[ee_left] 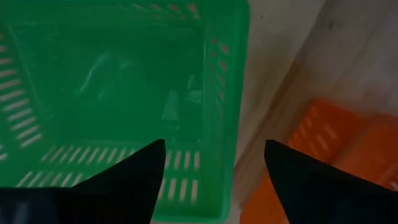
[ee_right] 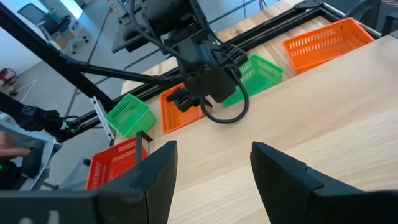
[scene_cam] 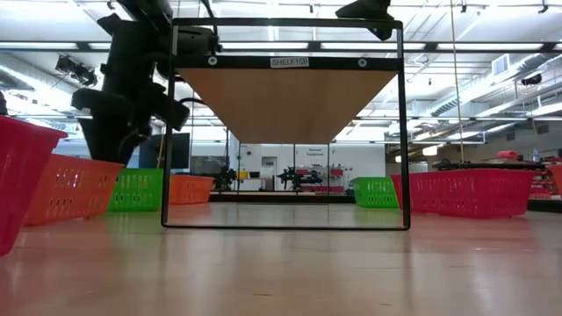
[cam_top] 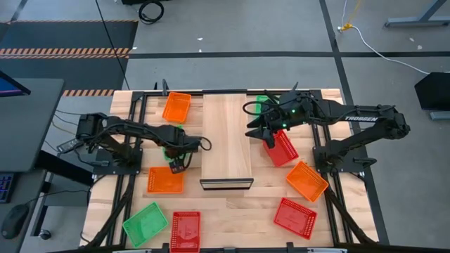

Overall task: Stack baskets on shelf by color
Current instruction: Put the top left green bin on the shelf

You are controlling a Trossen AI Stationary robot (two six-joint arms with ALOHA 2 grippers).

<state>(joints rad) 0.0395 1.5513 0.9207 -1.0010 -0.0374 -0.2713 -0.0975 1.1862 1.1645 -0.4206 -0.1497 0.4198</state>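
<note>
While spread wide, left gripper (ee_left: 211,180) straddles green mesh basket's (ee_left: 124,81) slotted wall (glossy plastic).

The rectangular green plastic mesh basket (ee_left: 124,81) has smooth, slightly glossy slotted walls, like the orange plastic mesh basket (ee_left: 336,155) at its four o'clock. The long pale wooden shelf board (cam_top: 226,137) shows fine matt grain, framed in thin black metal (scene_cam: 167,132).

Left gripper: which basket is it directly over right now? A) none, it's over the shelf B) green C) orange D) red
B: the left wrist view shows the left gripper open just above a green basket, with an orange basket off to one side on the table.
</note>
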